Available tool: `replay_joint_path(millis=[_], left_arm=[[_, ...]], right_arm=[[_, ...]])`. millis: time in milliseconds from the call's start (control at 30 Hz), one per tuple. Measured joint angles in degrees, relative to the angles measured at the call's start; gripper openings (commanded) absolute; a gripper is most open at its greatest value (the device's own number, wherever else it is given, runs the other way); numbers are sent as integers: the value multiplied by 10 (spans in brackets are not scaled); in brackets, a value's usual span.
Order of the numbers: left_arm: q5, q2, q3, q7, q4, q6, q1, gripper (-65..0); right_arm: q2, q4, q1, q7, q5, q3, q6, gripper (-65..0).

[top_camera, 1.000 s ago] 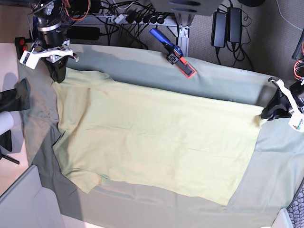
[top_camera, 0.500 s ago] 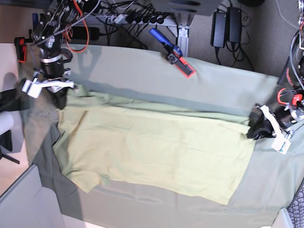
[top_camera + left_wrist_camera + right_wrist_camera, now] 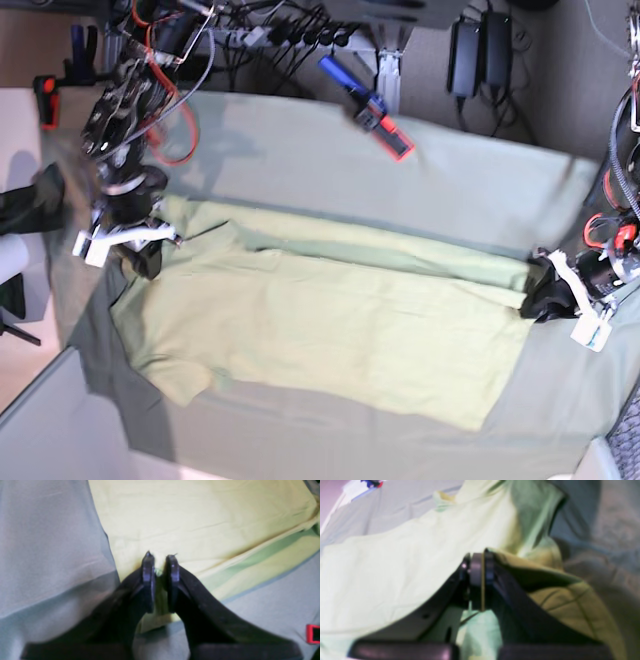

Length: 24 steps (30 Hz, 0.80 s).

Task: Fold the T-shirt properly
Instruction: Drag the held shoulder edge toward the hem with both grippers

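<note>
T-shirt (image 3: pixel 340 330): soft matt cloth, faintly creased | tablecloth (image 3: pixel 300 160): dull matt woven cloth, lightly wrinkled | left gripper (image 3: pixel 160 562): matt black plastic | right gripper (image 3: pixel 480 562): matt black plastic, smooth grey pads

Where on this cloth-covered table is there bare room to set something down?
Bare grey-green tablecloth lies behind the pale yellow-green T-shirt, left of the blue-and-red clamp, and along the front edge. It is crowded at both shirt ends, where the left gripper is opening and the right gripper pinches fabric.

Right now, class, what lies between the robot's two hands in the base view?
The T-shirt alone: it stretches from the right hand to the left hand, its far edge folded over, on the tablecloth.
</note>
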Motion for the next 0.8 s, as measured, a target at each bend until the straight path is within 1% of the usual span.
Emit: replay_joint_path(millis=[67,133,200,267,333,367,467,500,533,633,700,733,800], left_arm=[[0,0,0,-2,0,0,0,-532],[1,0,0,-3,0,0,0,-497],[1,0,0,-11,0,0,0,-430],[0,0,0,-17,-3,0,0,-346],[0,2,0,-17,-14,0,-2,-301],[-1,2,0,-17,-23,0,-2,-299],[1,5,0,-17,-52,0,-7,-299],[0,8,0,-16,-63,0,-12,-299],[-1,9,0,-15,-73,0,-19,-299],[-9,11,-2,-13,-80,2,-33,-299],[-24,11,-11,25,-80,5,-40,-299],[-43,11,-21,44,-80,7,-42,-300],[-85,11,-49,85,-80,7,-41,-300]], right_arm=[[2,-9,15,1,-6,-2,0,-650],[2,-19,25,2,-8,-2,0,-650],[2,-30,28,2,-8,-2,0,-650],[2,-37,28,2,-8,-2,0,-650],[2,-40,28,2,-8,-2,0,-650],[2,-41,28,2,-8,-2,0,-629],[2,-41,28,2,-10,-2,0,-335],[2,-41,28,2,-10,-2,0,-264],[2,-41,28,2,-10,-2,0,-223],[2,-41,28,2,5,-2,0,-216],[2,-41,28,2,14,-2,0,-216],[2,-38,28,-4,20,0,0,-216],[0,-26,28,-31,33,10,0,-216]])
